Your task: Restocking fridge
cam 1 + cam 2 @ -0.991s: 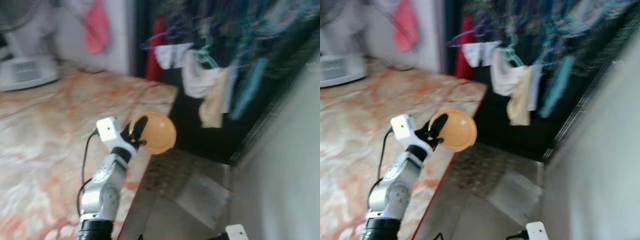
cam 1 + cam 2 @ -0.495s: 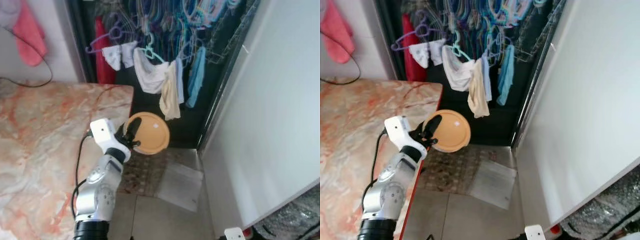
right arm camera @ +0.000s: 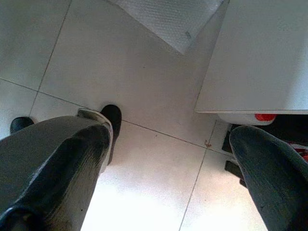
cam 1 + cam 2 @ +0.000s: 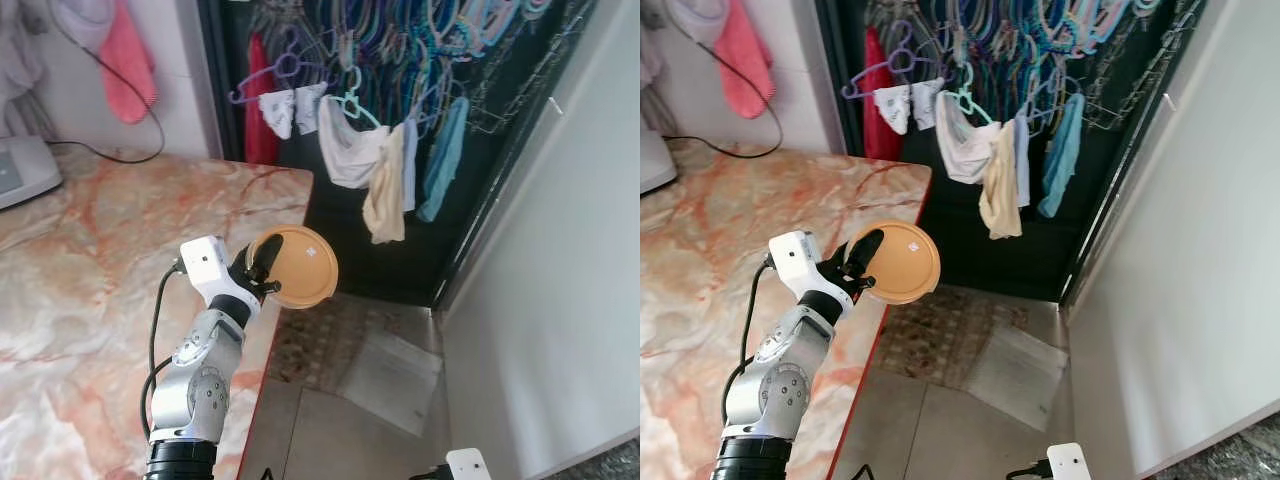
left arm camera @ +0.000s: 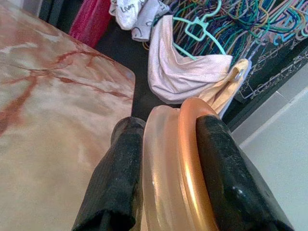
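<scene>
- A round, shallow orange container with a lid (image 4: 297,266) is held on edge, its flat face turned toward the head camera, just off the corner of the marble worktop (image 4: 90,260) and above the tiled floor (image 4: 330,440).
- The left gripper (image 4: 262,272) pinches the container by its rim; in the wrist view one black finger (image 5: 118,187) presses the pale translucent base and the other the orange lid, so the pair are carried clamped together, likely to keep the lid seated on the way to the fridge.
- A small white label sits on the lid at about 1 o'clock; its print is too small to read, and the contents are hidden.
- Beyond the container, toward 12 and 1 o'clock, hang clothes (image 4: 375,170) and a tangle of coloured hangers (image 4: 420,50) in a dark recess.
- A white panel (image 4: 570,300) fills the 3 o'clock side; whether it is the fridge cannot be told, and it runs out of the picture.
- The right gripper (image 3: 168,159) hangs idle over the floor tiles with its fingers spread wide and empty.
- A doormat (image 4: 320,335) lies on the floor beneath the container.
</scene>
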`<state>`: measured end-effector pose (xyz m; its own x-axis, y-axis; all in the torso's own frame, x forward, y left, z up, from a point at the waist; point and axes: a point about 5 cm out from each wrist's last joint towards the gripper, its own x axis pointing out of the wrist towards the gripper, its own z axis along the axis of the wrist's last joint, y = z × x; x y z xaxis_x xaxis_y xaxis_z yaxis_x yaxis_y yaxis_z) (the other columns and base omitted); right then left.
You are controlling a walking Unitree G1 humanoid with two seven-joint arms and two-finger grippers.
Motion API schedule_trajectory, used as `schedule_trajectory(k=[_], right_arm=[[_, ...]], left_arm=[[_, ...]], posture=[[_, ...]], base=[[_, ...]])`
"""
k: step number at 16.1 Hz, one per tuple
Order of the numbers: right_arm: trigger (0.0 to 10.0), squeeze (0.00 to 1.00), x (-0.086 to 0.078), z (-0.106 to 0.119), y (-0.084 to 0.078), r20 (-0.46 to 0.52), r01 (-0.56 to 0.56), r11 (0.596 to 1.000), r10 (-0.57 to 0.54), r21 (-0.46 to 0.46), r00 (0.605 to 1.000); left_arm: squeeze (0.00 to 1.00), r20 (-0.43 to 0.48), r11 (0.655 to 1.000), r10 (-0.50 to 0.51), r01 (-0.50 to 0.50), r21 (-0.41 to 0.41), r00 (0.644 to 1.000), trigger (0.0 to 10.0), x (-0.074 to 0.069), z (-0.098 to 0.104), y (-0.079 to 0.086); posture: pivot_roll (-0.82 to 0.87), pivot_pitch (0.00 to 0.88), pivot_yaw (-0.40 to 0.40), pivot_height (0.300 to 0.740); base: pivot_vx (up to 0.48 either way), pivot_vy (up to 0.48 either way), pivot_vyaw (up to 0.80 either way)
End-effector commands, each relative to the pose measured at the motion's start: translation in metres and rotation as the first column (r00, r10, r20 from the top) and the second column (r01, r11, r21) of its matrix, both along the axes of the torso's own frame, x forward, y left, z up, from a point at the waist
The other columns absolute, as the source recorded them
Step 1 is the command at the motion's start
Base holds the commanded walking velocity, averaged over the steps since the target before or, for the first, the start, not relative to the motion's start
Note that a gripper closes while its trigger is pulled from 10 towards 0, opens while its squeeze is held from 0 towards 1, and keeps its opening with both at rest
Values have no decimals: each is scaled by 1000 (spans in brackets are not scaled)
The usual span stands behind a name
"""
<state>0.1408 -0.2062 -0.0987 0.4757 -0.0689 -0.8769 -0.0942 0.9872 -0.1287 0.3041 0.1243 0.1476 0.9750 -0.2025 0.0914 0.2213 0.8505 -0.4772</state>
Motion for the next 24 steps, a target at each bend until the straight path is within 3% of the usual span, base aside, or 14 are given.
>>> schedule_trajectory(k=[1,9,16,24], right_arm=[[10000,0,-1,0,-1,1,19,1000,-19,6,1000],[10000,0,-1,0,-1,6,21,1000,-21,4,1000],[10000,0,-2,-1,0,6,34,999,-34,7,999],[10000,0,-3,-1,0,-14,15,1000,-15,-5,1000]], left_arm=[[0,18,1000,-16,16,5,1000,10000,-1,5,-3],[0,20,999,-33,32,10,999,10000,-1,5,-5],[0,24,998,-60,59,15,998,10000,0,4,-9],[0,25,997,-78,78,12,997,10000,-1,4,-12]], posture=[[-62,0,-10,740],[-62,0,-11,740],[-66,0,-5,740],[-68,0,-7,740]], base=[[0,0,0],[-60,0,0],[-284,0,0],[-308,0,-791]])
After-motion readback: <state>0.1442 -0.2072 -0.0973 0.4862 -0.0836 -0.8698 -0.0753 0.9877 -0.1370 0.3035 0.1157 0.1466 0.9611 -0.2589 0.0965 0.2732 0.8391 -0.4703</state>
